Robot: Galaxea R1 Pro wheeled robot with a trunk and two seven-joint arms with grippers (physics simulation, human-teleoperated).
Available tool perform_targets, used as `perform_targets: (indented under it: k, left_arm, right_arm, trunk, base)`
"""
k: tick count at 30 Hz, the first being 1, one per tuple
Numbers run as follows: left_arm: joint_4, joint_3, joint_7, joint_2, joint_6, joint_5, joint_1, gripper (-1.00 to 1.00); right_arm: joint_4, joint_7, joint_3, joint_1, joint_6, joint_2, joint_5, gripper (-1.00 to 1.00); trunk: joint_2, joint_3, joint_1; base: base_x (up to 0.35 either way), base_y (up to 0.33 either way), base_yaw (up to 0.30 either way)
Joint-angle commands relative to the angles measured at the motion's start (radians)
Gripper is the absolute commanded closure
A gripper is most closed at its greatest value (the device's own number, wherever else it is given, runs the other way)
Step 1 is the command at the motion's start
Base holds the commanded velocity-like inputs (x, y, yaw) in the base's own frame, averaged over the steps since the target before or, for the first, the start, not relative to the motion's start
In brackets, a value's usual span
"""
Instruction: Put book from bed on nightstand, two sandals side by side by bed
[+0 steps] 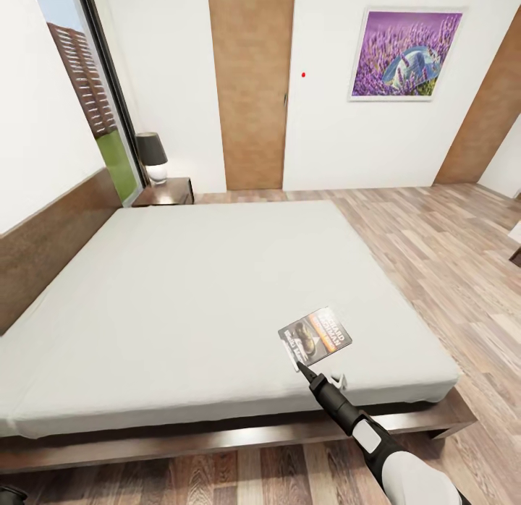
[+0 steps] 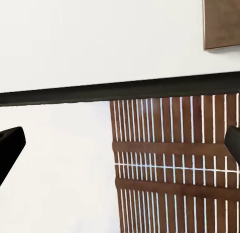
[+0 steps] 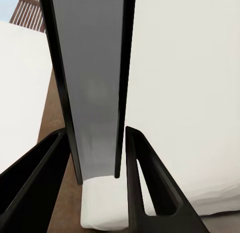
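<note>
Near the bed's [image 1: 181,288] foot-side corner, right pincer [image 1: 302,366] is clamping the book's [image 1: 315,336] edge; nightstand [image 1: 168,192] sits diag. opposite, by the headboard.

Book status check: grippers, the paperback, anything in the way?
Right gripper shut on thin paperback book with orange band, above grey mattress bed. Left gripper open, empty. Dark wooden nightstand across bed, black lamp on top.

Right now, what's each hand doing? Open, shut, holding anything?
Left hand: open, fingers spread wide, holding nothing.
Right hand: shut on the thin paperback book with the orange band, gripping its edge above the light-grey mattress.
</note>
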Motion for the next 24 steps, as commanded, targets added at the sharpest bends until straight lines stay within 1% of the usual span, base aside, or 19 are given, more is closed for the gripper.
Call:
perform_targets:
  k: [1,24]
  left_arm:
    - [-0.001,-0.008,0.007,0.001,0.01,0.011,-0.001,-1.0]
    - [0.002,-0.009,0.006,0.001,0.01,0.011,-0.001,-1.0]
  right_arm:
    - [-0.003,0.003,-0.008,0.0,0.01,0.001,0.006,1.0]
    - [-0.003,0.005,-0.008,0.0,0.0,0.005,0.011,1.0]
  trunk:
    - [0.007,0.002,-0.004]
    - [0.168,0.074,-0.092]
  base:
    - [0.0,0.0,0.0]
    - [0.0,0.0,0.0]
